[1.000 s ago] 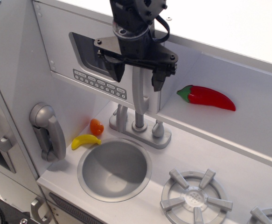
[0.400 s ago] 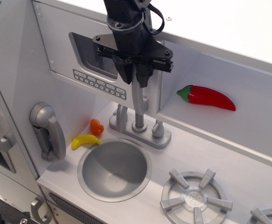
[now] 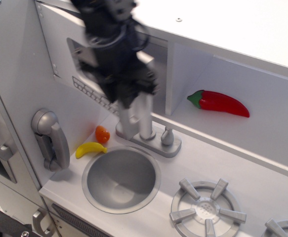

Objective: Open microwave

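Grey toy kitchen fills my view, with a pale worktop (image 3: 218, 163) running from lower left to right. At upper left sits the microwave (image 3: 64, 44), a light-grey box built into the cabinet. Its door stands swung partly outward, so a gap shows along its right edge, beside the open shelf. A row of small buttons (image 3: 87, 90) runs along the lower part of the door; any lettering on them is too small and blurred for me to read, and I see no brand names anywhere.

My gripper (image 3: 126, 96) is a dark, motion-blurred shape in front of the microwave door, at the upper end of the door's long silver handle (image 3: 144, 116). Blur hides the fingertips, so I cannot tell whether they are clenched on the handle or released.

Below the handle, a silver tap (image 3: 151, 138) stands on the worktop behind a round grey sink (image 3: 121, 178). Left of the sink lie a yellow banana (image 3: 89, 149) and, just behind it, a small orange fruit (image 3: 102, 134). A grey wall phone (image 3: 51, 139) hangs on the left panel. On the shelf to the right rests a red chilli pepper (image 3: 220, 103) with a green stem. A grey stove burner (image 3: 206, 209) sits at lower right.
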